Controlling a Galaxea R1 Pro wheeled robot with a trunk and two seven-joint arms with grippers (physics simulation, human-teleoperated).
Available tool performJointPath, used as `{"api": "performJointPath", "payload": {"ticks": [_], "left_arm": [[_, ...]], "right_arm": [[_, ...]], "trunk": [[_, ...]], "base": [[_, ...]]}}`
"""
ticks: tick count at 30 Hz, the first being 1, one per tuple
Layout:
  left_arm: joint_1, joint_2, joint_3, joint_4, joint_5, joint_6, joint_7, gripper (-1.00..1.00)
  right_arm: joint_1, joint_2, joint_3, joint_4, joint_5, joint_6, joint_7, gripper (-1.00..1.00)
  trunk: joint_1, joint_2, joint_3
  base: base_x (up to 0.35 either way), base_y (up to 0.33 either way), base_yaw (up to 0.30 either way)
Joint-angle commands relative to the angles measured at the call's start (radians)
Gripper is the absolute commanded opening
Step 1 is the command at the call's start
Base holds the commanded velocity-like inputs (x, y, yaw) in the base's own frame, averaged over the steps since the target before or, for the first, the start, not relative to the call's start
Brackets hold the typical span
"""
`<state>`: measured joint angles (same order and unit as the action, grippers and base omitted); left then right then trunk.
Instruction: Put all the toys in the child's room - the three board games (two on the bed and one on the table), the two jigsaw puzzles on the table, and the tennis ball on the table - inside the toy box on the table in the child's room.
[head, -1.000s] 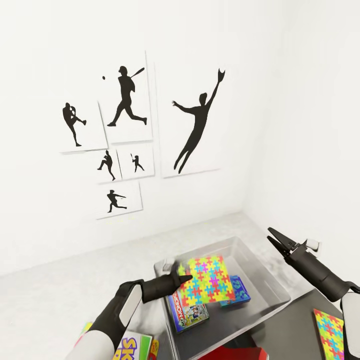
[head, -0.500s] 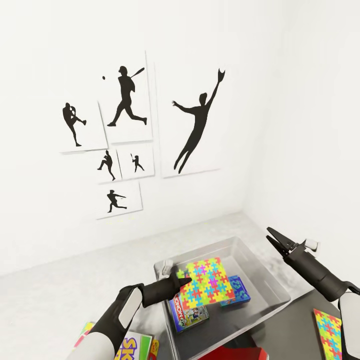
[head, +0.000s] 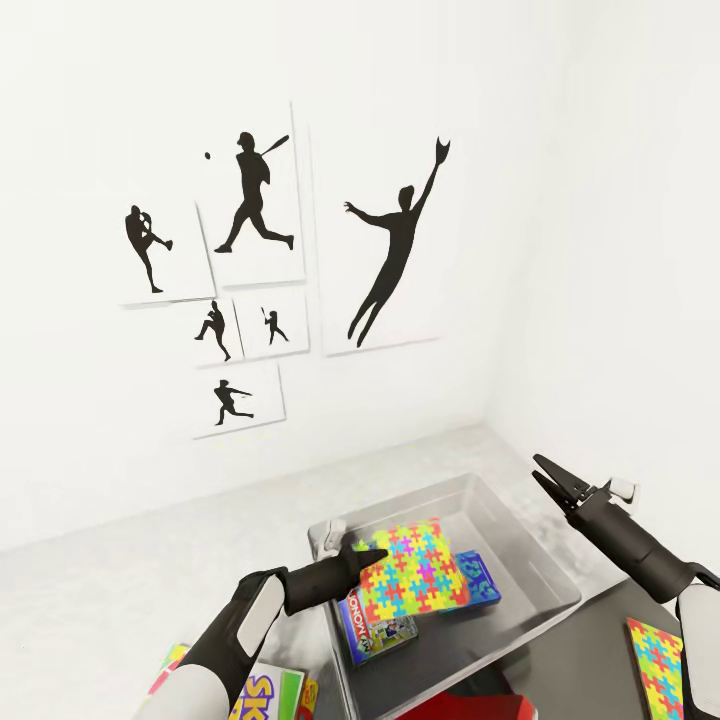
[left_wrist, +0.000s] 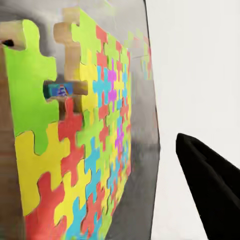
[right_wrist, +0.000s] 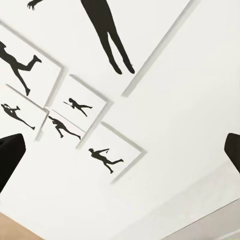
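Note:
The grey toy box (head: 535, 545) sits on the dark table (head: 600, 640). Inside it a bright jigsaw puzzle (head: 420, 565) lies tilted on a Monopoly board game (head: 380, 628) and a blue board game (head: 480, 578). My left gripper (head: 362, 552) is open at the box's near left rim, still at the puzzle's left edge. In the left wrist view the puzzle (left_wrist: 85, 140) is close, apart from one black finger (left_wrist: 210, 190). My right gripper (head: 537, 468) hangs open above the box's right side, pointing at the wall (right_wrist: 120, 150). A second jigsaw puzzle (head: 658, 665) lies on the table at the right.
A colourful board game (head: 265, 695) shows at the bottom left beside my left arm. White walls carry baseball silhouette pictures (head: 250, 200). A light floor (head: 150, 570) lies beyond the table, and a red object (head: 470, 708) sits at the bottom edge.
The jigsaw puzzle has tipped down from a steeper tilt and settled lower onto the games in the box. The left gripper stays at the rim. The right arm barely moved.

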<state>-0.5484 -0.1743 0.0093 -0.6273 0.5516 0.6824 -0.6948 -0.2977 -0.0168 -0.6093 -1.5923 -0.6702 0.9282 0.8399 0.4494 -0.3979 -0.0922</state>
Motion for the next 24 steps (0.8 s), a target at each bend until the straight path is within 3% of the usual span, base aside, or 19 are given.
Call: {"api": "performJointPath", "payload": {"ticks": [1,19,24], "left_arm": [[-0.001,0.000,0.001,0.000,0.004,0.006,0.000,1.00],[-0.001,0.000,0.001,0.000,0.003,0.009,-0.005,1.00],[-0.001,0.000,0.001,-0.005,0.052,0.031,-0.006,1.00]], "right_arm": [[-0.001,0.000,-0.001,0.000,0.001,0.004,0.004,1.00],[-0.001,0.001,-0.001,0.000,0.001,0.004,0.004,1.00],[-0.001,0.001,-0.001,0.000,0.001,0.004,0.004,1.00]], "trunk": [[0.001,-0.002,-0.002],[0.001,-0.002,-0.002],[0.001,-0.002,-0.002]], "base": [[0.000,0.000,0.000],[0.000,0.000,0.000],[0.000,0.000,0.000]]}}
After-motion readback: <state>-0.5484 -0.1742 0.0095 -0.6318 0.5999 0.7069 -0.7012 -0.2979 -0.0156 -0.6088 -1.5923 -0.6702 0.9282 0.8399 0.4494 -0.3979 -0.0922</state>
